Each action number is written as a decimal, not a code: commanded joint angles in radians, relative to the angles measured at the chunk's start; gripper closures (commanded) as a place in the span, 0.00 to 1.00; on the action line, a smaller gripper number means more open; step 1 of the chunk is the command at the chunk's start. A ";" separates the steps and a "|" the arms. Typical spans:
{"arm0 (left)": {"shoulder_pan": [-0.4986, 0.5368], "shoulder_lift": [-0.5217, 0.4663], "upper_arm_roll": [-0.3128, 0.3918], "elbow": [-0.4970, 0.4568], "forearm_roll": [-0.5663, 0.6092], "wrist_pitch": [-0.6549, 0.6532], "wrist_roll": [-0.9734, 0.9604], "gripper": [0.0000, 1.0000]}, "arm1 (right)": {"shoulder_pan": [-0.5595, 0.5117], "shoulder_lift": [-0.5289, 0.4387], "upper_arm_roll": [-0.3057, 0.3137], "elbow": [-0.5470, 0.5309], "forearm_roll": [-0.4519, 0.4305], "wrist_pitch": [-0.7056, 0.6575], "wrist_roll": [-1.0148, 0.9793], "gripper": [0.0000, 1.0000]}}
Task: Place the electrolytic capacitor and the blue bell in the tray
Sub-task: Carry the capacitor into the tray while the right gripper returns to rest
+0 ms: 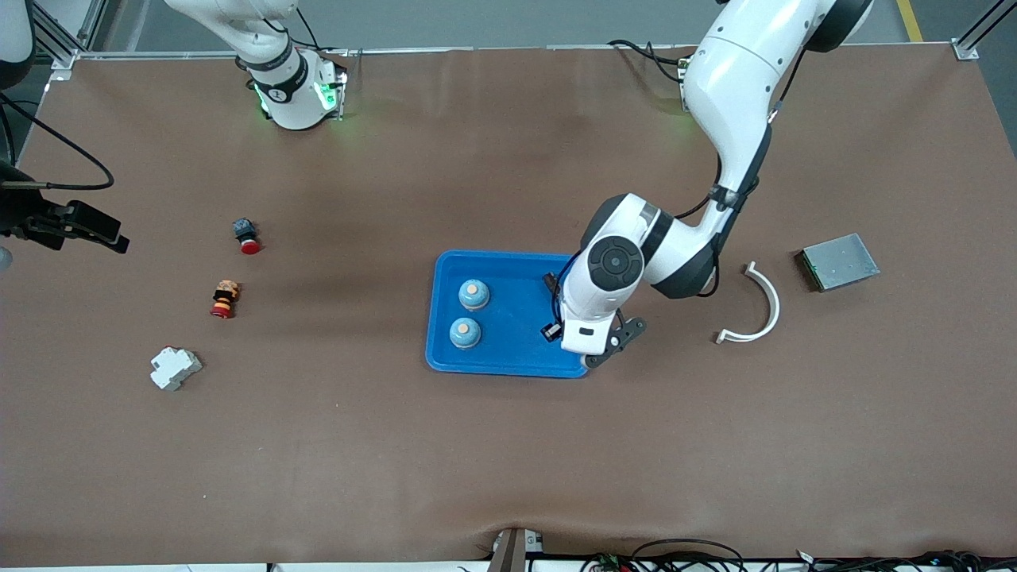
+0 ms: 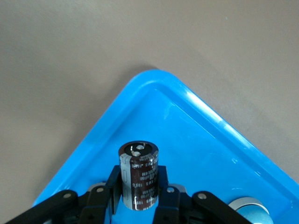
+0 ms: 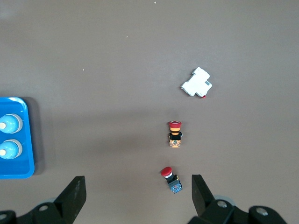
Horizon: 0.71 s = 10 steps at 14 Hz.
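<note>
Dark brown sleeve with a shiny metal top — that's the electrolytic capacitor [image 2: 138, 175], standing upright between the jaws of the left gripper [image 2: 138, 196], which are narrowed onto its lower body. It hangs over the corner of the tray [image 2: 187, 126] at the left arm's end, on the side nearer the front camera; whether its base touches the tray floor I can't tell. From the front the left gripper [image 1: 592, 349] sits over that same tray corner and the capacitor itself is hidden under the wrist.

Handling guess: small rigid can, light, smooth plastic wrap so a bit slippery; round body could roll if it tips. Grip on the side walls low down, as now, looks right — not the top face, where the terminals sit. Not fragile to a gentle set-down.

Tray [image 1: 516, 266] is bright blue, shallow, raised rim, rounded corners, mid tabletop. In it: two blue bells, one [image 1: 473, 294] farther from the front camera, the other [image 1: 465, 333] nearer, both upright, close to each other but apart, at the right arm's end of the tray. Rest of the tray floor is bare, plenty of room for the capacitor.

Right gripper [image 3: 138, 196] waits with jaws wide, holding nothing, over the tabletop at the right arm's end — below it a red-capped toy figure [image 3: 170, 179], a second toy figure [image 3: 175, 134] and a white block [image 3: 197, 83]. Outside the tray toward the left arm's end lie a white curved piece [image 1: 759, 306] and a grey metal plate [image 1: 840, 261].
</note>
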 commanded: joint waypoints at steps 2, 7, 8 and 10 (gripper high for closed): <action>-0.037 0.051 0.015 0.029 -0.006 0.050 -0.022 1.00 | -0.012 -0.032 0.015 -0.034 0.013 0.003 0.015 0.00; -0.054 0.094 0.018 0.027 -0.003 0.084 -0.041 1.00 | -0.012 -0.034 0.017 -0.034 0.013 0.007 0.015 0.00; -0.056 0.100 0.020 0.025 -0.003 0.084 -0.050 1.00 | -0.010 -0.039 0.018 -0.033 0.012 0.006 0.015 0.00; -0.060 0.106 0.020 0.025 0.001 0.084 -0.059 1.00 | -0.009 -0.046 0.020 -0.031 -0.011 0.006 0.012 0.00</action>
